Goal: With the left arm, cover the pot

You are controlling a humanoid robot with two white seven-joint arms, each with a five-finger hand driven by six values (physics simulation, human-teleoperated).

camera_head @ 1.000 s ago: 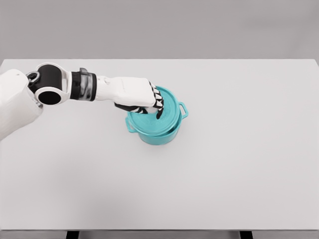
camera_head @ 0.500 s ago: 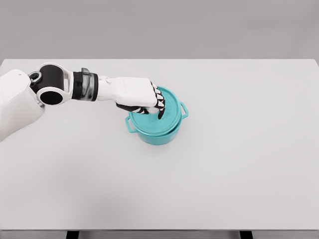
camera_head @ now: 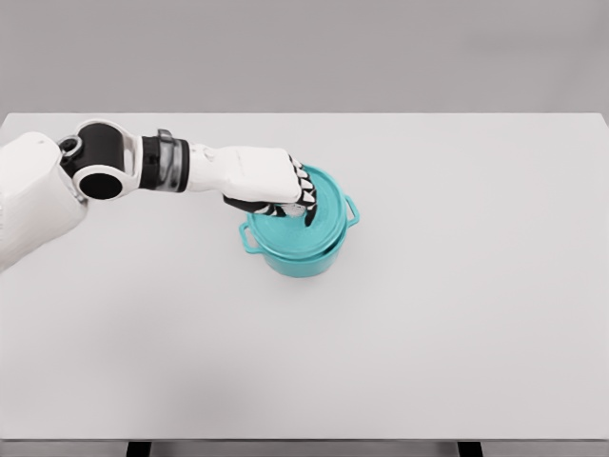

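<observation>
One arm did all the work in this shot. Biggest thing was the white table (camera_head: 428, 333), which spread out on every side of the hand and well beyond it. Next was the left arm (camera_head: 124, 171), which came in from the left edge and reached across to the left hand (camera_head: 266, 183). That hand was sitting over the left part of the lid (camera_head: 314, 224), fingers (camera_head: 303, 195) curled down and clenched on what looked like the lid's knob, though the knob itself was hidden under them, so can't swear to it. The teal lid sat right under and to the right of the hand, on top of the teal pot (camera_head: 303, 259), looking a bit tilted. Pot body poked out just below the hand. Its small side handles showed too, one to the hand's right (camera_head: 350, 209), one below it (camera_head: 248, 238).
</observation>
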